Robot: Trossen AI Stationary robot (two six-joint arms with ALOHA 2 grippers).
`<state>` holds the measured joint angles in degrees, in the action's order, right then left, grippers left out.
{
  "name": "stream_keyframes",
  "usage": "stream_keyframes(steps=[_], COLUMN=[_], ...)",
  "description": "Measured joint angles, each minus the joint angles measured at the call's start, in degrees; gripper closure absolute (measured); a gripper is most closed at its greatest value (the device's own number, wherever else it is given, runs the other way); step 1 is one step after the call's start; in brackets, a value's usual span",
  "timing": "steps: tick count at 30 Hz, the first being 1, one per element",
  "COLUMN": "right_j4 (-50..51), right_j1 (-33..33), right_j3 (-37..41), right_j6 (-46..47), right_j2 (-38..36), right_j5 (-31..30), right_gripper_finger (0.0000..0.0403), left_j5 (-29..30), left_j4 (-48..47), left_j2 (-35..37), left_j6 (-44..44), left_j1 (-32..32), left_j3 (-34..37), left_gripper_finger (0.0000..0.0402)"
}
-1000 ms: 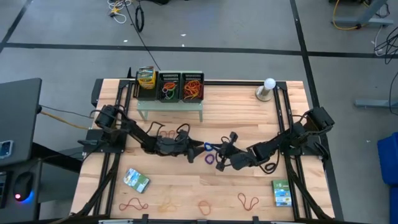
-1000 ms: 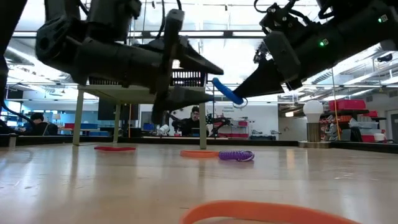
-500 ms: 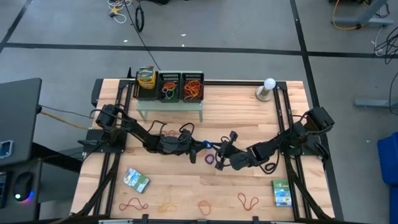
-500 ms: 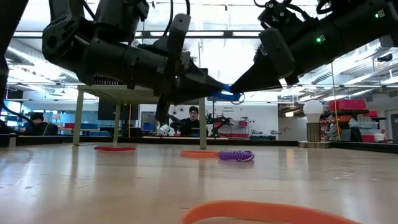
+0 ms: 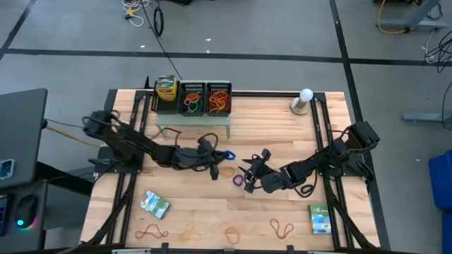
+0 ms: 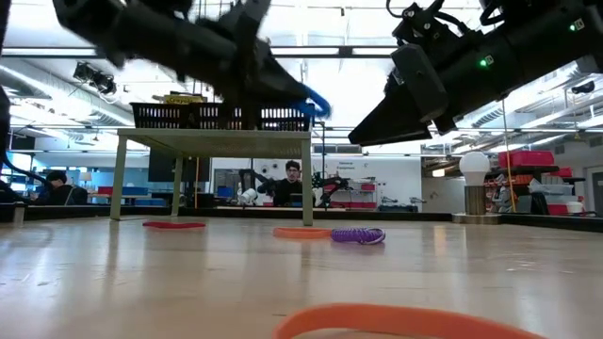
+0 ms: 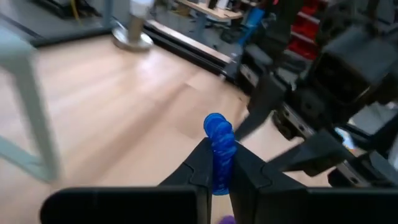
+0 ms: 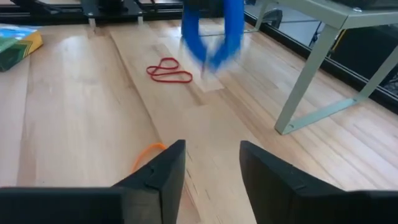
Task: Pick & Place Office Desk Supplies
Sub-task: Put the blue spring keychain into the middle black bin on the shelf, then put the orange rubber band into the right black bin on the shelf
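A blue rubber band (image 7: 218, 138) is up in the air over the table's middle, with my left gripper (image 5: 221, 156) shut on it. In the low view the blue band (image 6: 317, 101) shows high in front of the shelf. My right gripper (image 8: 211, 163) stands open a little to the right of it, above the table, with nothing between its fingers. A purple band (image 5: 238, 180) lies flat on the wood below my right gripper. A red band (image 8: 169, 71) and an orange band (image 8: 148, 151) also lie flat on the table. My left gripper pinches the blue band between its two fingers at one part of the loop (image 7: 217, 169). The fingers come nearly level from the table's left. The rest of the loop (image 8: 215, 38) sticks out past the fingertips, lifted clear of the table.
A pale-green shelf (image 5: 192, 121) at the far edge carries two black mesh trays (image 5: 205, 99) with bands and a crayon box (image 5: 165, 88). A bulb on a stand (image 5: 304, 100) is far right. Packets (image 5: 155, 204) (image 5: 320, 219) and several bands (image 5: 232, 233) lie near the front edge.
My left gripper has shut on the blue band that my right gripper was holding up. My right gripper has then opened and let go, staying in place. My left gripper has risen and moved slightly toward the table's far side with the band, rolling its wrist.
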<state>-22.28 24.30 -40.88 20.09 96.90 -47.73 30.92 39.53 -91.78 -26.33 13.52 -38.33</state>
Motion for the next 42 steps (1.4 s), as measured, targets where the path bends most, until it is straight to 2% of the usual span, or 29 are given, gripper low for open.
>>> stream_keyframes(steps=[4,11,14,17,19,24,27,33,39,42], right_j4=[0.4,0.9,1.0,1.1,1.1,1.1,1.1,1.2,1.1,1.2], right_j1=[0.2,0.3,0.3,0.3,0.3,0.3,0.3,0.3,0.2,0.2], right_j3=[0.0,0.0,0.0,0.0,0.0,0.0,0.0,0.0,0.0,0.0], right_j6=[0.0,-0.4,-0.4,-0.4,-0.4,-0.4,-0.1,0.2,0.2,0.2], right_j2=[0.0,0.0,0.0,0.0,0.0,0.0,0.0,0.0,0.0,0.0], right_j5=[0.0,2.5,2.5,2.5,2.5,2.5,2.5,2.5,2.5,2.5], right_gripper_finger=[0.0268,0.0353,0.0387,0.0397,0.0392,0.0382,0.0385,0.0391,0.0391,0.0391], left_j5=[3.8,13.4,15.6,15.6,13.8,-0.2,-4.8,-7.0,-7.0,-7.0], left_j4=[-9.9,-24.1,-28.5,-33.4,-36.4,-38.3,-38.7,-39.7,-40.5,-43.2], left_j2=[9.8,25.7,31.2,35.1,36.5,36.7,36.1,36.2,36.2,36.5], left_j6=[3.9,10.7,13.3,14.1,14.1,12.4,12.3,14.8,19.8,22.9], left_j1=[-0.1,-1.5,-4.5,-10.0,-14.8,-26.9,-31.4,-35.2,-35.2,-34.3], left_j3=[0.0,0.0,0.0,-0.1,-0.1,-0.1,-0.1,-0.1,-0.5,-2.8], left_gripper_finger=[0.0370,0.0371,0.0371,0.0371,0.0371,0.0362,0.0340,0.0277,0.0215,0.0199])
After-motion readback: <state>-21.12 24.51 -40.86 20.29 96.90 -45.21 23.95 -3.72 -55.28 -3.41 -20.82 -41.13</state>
